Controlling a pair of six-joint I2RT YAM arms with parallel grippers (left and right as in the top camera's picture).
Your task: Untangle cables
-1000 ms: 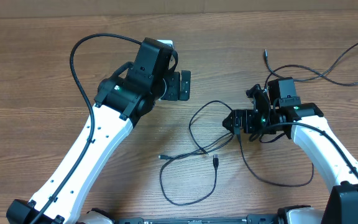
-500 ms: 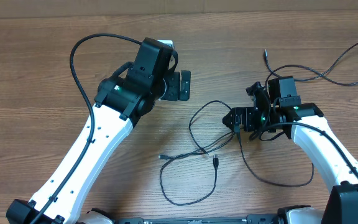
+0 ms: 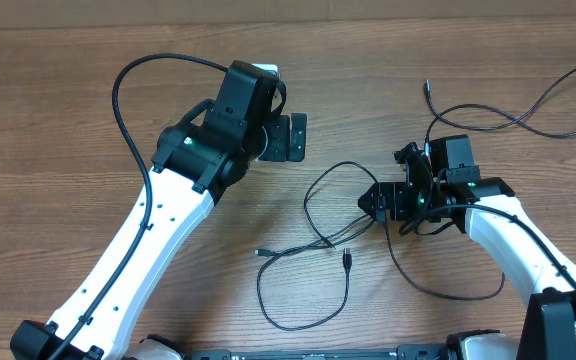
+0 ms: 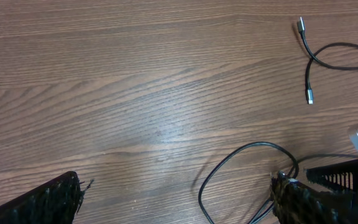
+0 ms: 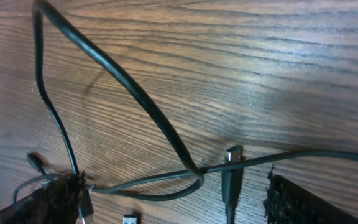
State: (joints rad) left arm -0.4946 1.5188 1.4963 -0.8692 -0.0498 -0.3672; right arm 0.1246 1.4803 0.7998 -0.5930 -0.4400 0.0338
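Thin black cables (image 3: 320, 212) lie looped on the wooden table between the arms, with two plug ends (image 3: 348, 260) near the front. My right gripper (image 3: 369, 198) is open and low over the right side of the tangle. In the right wrist view, its fingers (image 5: 173, 186) straddle a crossing of cable strands (image 5: 191, 168) and a USB plug (image 5: 232, 155), touching none that I can see. My left gripper (image 3: 293, 138) is open and empty, above and left of the tangle. The left wrist view shows its spread fingers (image 4: 178, 186) over a cable loop (image 4: 229, 163).
Another thin black cable (image 3: 508, 115) runs across the back right, its tip (image 3: 427, 86) pointing away. A short cable with two plug ends (image 4: 328, 59) shows in the left wrist view. Thicker arm cables arc over the left arm (image 3: 138, 75).
My right gripper has shifted slightly lower over the tangle. The left arm and the cables have not visibly moved.
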